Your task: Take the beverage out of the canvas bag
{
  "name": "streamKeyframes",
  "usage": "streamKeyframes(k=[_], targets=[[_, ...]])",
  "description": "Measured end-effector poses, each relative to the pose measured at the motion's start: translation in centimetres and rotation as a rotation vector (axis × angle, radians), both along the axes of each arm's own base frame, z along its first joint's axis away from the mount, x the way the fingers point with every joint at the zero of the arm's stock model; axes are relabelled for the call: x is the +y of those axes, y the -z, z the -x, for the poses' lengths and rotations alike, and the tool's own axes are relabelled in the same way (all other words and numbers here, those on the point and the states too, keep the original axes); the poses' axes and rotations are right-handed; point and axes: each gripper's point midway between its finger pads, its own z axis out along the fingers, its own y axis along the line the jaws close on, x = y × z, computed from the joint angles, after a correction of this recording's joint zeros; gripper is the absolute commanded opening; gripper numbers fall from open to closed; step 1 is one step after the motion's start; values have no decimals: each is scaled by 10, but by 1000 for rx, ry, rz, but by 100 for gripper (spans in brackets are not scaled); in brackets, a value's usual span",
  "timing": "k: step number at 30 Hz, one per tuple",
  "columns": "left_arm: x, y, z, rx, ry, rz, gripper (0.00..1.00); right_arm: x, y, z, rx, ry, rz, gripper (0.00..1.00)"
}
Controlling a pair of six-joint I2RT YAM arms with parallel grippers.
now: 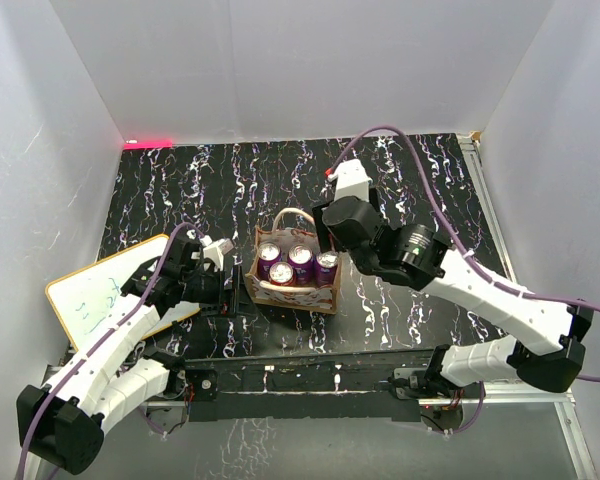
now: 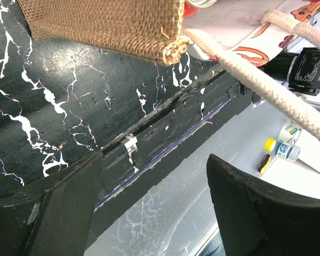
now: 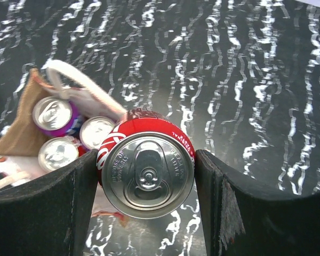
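Observation:
The canvas bag (image 1: 292,283) stands at the table's middle, tan with cream rope handles (image 1: 292,216), holding several silver-topped cans (image 1: 300,258). My right gripper (image 1: 332,238) hangs over the bag's right end. In the right wrist view it (image 3: 148,176) is shut on a red beverage can (image 3: 148,173), held upright by its sides and raised above the bag (image 3: 18,130), where three other cans (image 3: 53,113) show. My left gripper (image 1: 235,292) is open and empty just left of the bag. In the left wrist view the bag's burlap corner (image 2: 106,24) and a rope handle (image 2: 256,74) lie beyond my left gripper (image 2: 154,208).
A white board with an orange rim (image 1: 100,295) lies at the left under my left arm. The table's near edge (image 2: 165,144) runs close below the bag. White walls close in the left, back and right sides.

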Motion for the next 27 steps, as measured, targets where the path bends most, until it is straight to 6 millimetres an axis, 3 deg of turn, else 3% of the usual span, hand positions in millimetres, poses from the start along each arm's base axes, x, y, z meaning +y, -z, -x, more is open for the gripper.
streamKeyframes(k=[4,7,10,13,15,19,27], targets=[[0,-1,0,0,0,5,76,-30,-5,-9,-32,94,54,8],[0,-1,-1,0,-1,6,76,-60,4,-21,-21,191,71,8],[1,-1,-1,-1,-3,7,77,-104,33,-35,24,314,82,8],[1,-1,-2,-1,-5,9,77,-150,80,-42,126,427,116,8],[1,-1,-2,-2,-5,12,77,-170,109,-42,205,469,138,8],[2,-2,-4,-3,-12,17,76,-176,139,-48,298,476,125,8],[6,-6,-8,-21,-37,33,77,-173,152,-104,313,471,31,8]])
